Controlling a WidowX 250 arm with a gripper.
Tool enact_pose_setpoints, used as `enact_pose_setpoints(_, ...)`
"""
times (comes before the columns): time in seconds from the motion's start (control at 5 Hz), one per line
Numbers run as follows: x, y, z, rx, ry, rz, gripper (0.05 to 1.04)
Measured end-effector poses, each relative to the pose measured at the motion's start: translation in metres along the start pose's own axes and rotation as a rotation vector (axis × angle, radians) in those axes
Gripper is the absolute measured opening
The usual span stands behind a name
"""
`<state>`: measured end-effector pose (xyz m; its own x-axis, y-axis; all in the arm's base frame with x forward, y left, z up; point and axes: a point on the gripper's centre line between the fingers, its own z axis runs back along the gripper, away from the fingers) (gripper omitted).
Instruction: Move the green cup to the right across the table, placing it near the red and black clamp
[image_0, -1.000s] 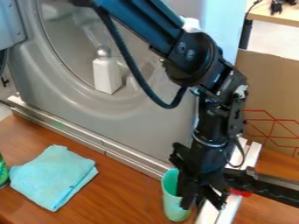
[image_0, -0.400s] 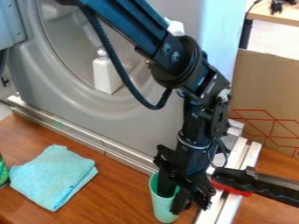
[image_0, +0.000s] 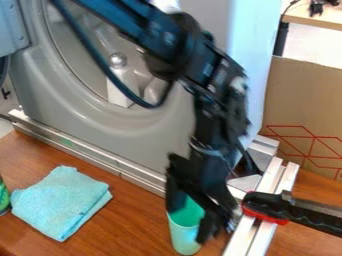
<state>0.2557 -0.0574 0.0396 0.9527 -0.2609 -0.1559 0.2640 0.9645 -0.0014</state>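
Tool (image_0: 192, 222) against smooth, tapered cup (image_0: 184, 239)

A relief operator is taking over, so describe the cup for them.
Find the big gray panel with the round recess, then the metal rail along its foot. Just in front, at the black gripper, stands the upright mint-green cup. Unlike the flat, similarly colored cloth at picture left, it is tall and open-topped.

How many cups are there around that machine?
1. The turquoise cup is at the lower middle, right of the folded cloth, with the pincer covering part of its rim. Another could be hidden behind the arm.
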Motion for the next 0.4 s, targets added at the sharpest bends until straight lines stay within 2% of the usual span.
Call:
enact_pose_setpoints(0.2, -0.027, 0.030, 0.027, -0.012, -0.089, 0.074, 1.005)
enact_pose_setpoints(0.4, -0.047, 0.053, 0.053, -0.011, -0.156, 0.116, 1.002)
